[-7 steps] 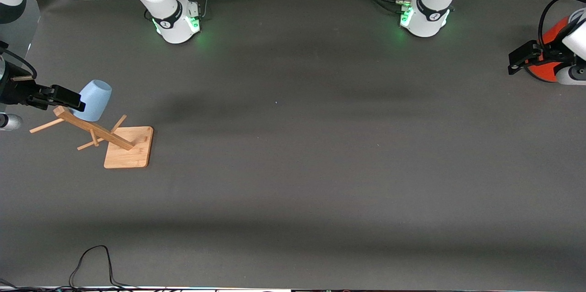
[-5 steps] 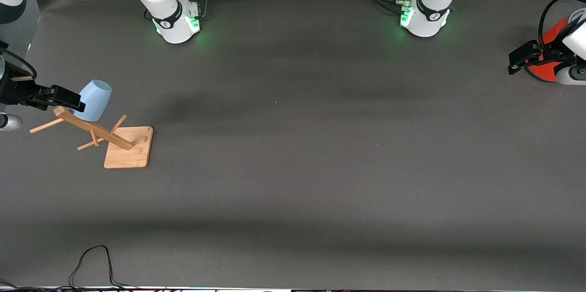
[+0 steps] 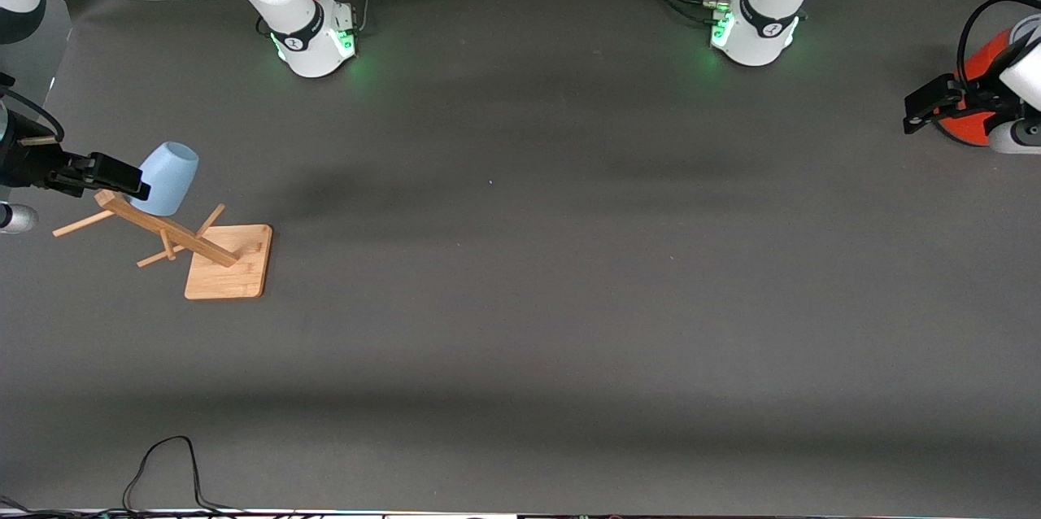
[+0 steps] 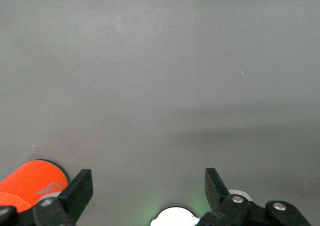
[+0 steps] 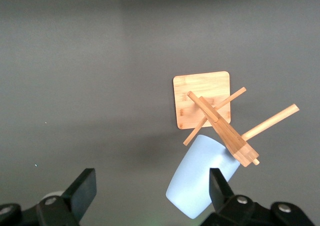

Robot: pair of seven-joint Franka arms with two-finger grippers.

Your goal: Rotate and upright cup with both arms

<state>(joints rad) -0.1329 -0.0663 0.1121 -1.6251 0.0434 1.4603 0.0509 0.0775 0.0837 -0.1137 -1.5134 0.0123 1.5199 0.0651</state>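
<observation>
Item: cup [image 3: 168, 176], hung bottom-up on a rack [image 3: 175, 237] peg at the right arm's end, axis apparently tilted. We note the right gripper [image 3: 122, 176] open well above it, nearer; left gripper [image 3: 923, 106] open, waiting, well apart.

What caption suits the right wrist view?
Open right gripper hovering well above a pale-blue cup hung on a wooden rack.

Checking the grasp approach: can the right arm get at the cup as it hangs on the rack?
Probably yes. The right hand, fingers open, is well above the cup, which hangs tilted on the wooden rack; only the rack's pegs crowd it.
</observation>
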